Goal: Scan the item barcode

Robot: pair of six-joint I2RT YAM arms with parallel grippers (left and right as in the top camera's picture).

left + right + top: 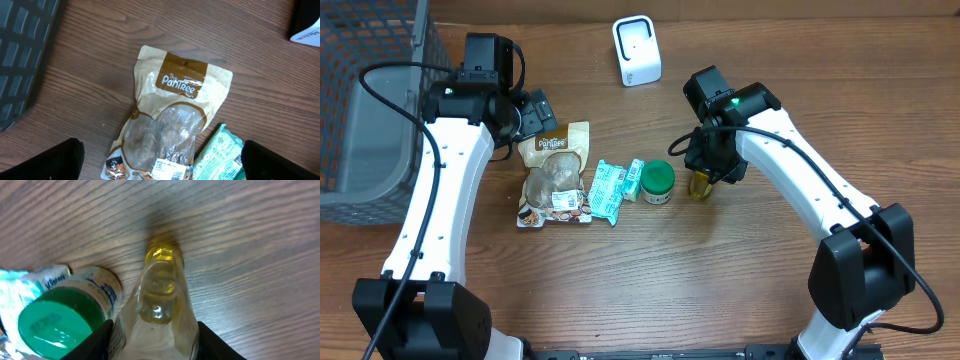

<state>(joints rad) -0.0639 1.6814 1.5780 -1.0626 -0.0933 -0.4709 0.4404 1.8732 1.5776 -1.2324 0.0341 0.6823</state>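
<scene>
On a wood-grain table (620,290), a tan pouch (170,125) is lying flat and showing a brown panel printed "The PanTree" in white; the small sticker at its lower end is too small to read. A teal packet (610,188) is lying just beside the pouch, and a jar with a green lid (55,322) is standing a little to the right of the packet, its blue label print too blurred to make out. The right gripper (704,172) is pointing straight down over a clear bottle (162,295) of yellow liquid standing just beside the jar. Its jaws are sitting partly closed, with both fingers (212,342) pressing on the bottle's sides. The left gripper (540,113) is hovering over the top of the pouch with its forearm angling in from the table's near edge, its jaws gaping wide and holding nothing. A white scanner (636,50) is standing upright at the back of the table, well apart from the bottle, and a grey mesh basket (360,110) is sitting at the left edge.
</scene>
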